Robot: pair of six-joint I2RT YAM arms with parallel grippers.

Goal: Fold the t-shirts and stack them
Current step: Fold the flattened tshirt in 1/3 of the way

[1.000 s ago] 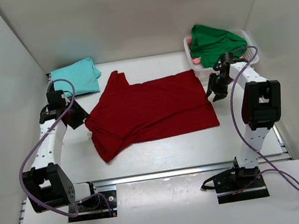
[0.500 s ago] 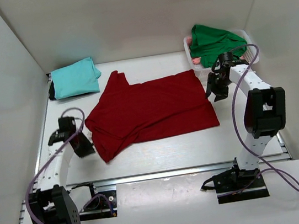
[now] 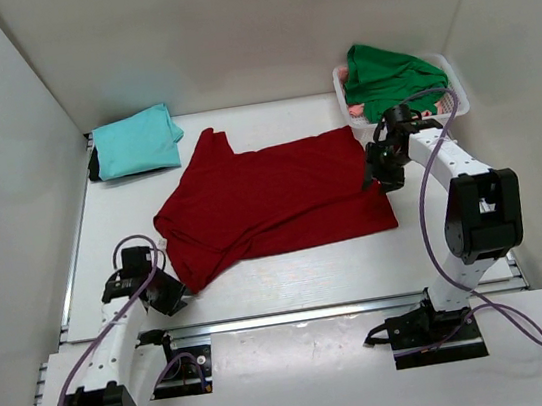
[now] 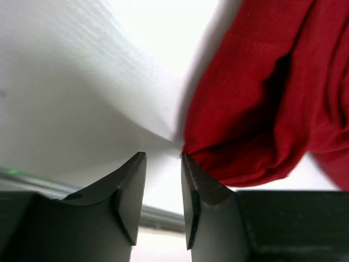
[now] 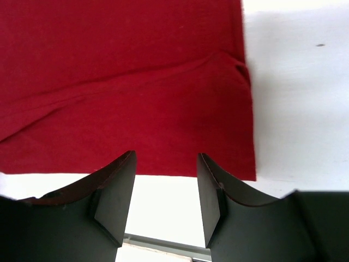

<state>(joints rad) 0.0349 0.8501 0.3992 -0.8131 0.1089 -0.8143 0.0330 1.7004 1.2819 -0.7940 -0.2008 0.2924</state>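
**Both jaws empty at the shirt edges**

Dark red shirt (image 3: pixel 271 203) lies spread on the table (image 3: pixel 300 265). Left gripper (image 4: pixel 163 155) sits at its bunched near-left corner, jaws apart with nothing between. Right gripper (image 5: pixel 166 155) hangs over the right hem, jaws spread. Teal shirt (image 3: pixel 134 141) lies folded at far left. Green shirt (image 3: pixel 389 75) is heaped in the basket (image 3: pixel 459 86).

The spread t-shirt (image 3: pixel 270 198) lies centre, folded t-shirt (image 3: pixel 136 141) behind-left, basket (image 3: pixel 343 92) behind-right.

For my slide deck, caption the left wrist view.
Left gripper, jaws parted, beside the bunched corner of the dark red t-shirt on the white table.
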